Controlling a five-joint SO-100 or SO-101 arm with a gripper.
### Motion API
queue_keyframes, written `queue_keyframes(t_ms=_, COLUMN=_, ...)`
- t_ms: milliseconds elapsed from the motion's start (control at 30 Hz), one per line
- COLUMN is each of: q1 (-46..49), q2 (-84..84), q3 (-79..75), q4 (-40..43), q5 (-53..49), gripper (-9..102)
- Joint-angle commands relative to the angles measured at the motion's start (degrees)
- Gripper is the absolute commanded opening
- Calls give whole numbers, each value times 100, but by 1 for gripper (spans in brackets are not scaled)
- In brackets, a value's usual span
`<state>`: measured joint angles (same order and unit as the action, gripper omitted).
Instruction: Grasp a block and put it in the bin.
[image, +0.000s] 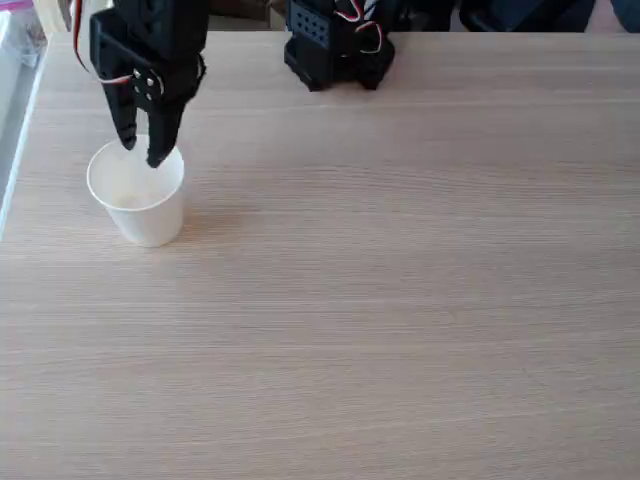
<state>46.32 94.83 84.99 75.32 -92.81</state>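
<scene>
Pale wood-grain laminate is covering the tabletop (400, 300), which is stretching from the near edge of the fixed view to a far edge running just below the top of the frame. Along the left side, the tabletop's edge is slanting up and away, with a light strip of something unclear lying beyond it. Most of the surface is lying bare: the whole middle, the right half and the near half are offering open room, with nothing standing on them. At the far edge, near the centre, the arm's black base (338, 50) is sitting with red and white wires showing on it. Well to the left of it, the black pincer (143, 152) is hanging tips-down over the bin (137, 200), a white paper cup standing upright near the left edge of the tabletop. Its two fingers are standing slightly apart, a narrow gap showing between the tips, and nothing can be seen held between them. The tips are overlapping the far part of the cup's rolled rim in this view; whether they are touching it cannot be told. Inside the cup the white interior is too washed out to tell whether the block is lying there.
</scene>
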Motion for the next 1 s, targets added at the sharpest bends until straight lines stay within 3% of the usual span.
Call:
queue_keyframes(t_ms=0, q1=-149, q2=439, q3=114, q4=-123, q5=-62, gripper=0)
queue_keyframes(t_ms=400, q1=-1433, q2=2619, q3=2136, q4=-1081, q5=-571, gripper=0)
queue_keyframes(t_ms=600, q1=-2479, q2=4069, q3=3832, q4=-2162, q5=-879, gripper=0)
queue_keyframes(t_ms=967, q1=-4605, q2=6574, q3=6187, q4=-2285, q5=-756, gripper=0)
